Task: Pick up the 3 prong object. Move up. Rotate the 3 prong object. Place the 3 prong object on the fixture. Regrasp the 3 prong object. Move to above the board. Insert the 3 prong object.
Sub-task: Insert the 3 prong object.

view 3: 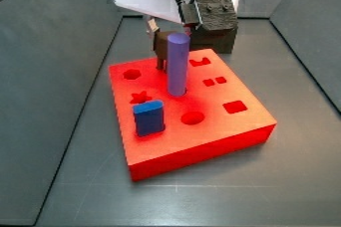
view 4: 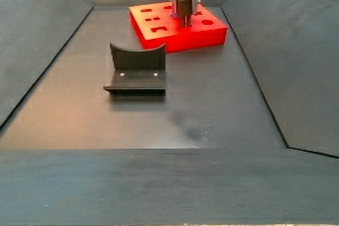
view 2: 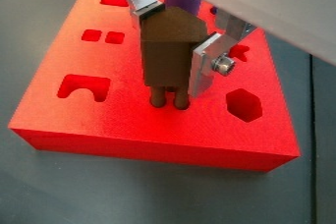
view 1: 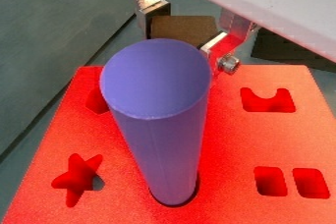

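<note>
Near the frame's centre, the gripper [view 2: 175, 59] pinches the upright 3 prong object [view 2: 167, 56], its prongs touching the board [view 2: 118, 120]; fixture [view 4: 134, 69] well apart.

Wrist views near the board [view 2: 118, 120]; side views farther.

Tall purple plastic cylinder [view 3: 176, 64]: upright in a hole, seen in a wrist view [view 1: 160, 120].
Small blue plastic block [view 3: 148, 117]: standing in a slot near the cylinder.
</note>
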Robot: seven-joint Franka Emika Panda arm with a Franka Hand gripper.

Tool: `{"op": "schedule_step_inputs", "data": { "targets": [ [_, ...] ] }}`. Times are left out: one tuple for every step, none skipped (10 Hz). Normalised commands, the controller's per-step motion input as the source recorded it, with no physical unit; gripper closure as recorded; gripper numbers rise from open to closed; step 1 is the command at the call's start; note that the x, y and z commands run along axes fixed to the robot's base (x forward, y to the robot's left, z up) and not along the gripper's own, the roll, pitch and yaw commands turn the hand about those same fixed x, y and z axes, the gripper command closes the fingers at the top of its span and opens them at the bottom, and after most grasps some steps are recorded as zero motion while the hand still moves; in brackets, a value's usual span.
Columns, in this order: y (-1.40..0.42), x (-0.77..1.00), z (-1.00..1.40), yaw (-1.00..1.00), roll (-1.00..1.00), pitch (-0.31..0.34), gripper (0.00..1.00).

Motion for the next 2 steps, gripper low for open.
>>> {"op": "schedule_step_inputs", "data": {
  "targets": [
    [0.00, -0.02, 0.00, 0.00, 0.00, 0.000, 1.00],
    [0.00, 0.00, 0.00, 0.00, 0.00, 0.000, 1.00]
  ]
}}
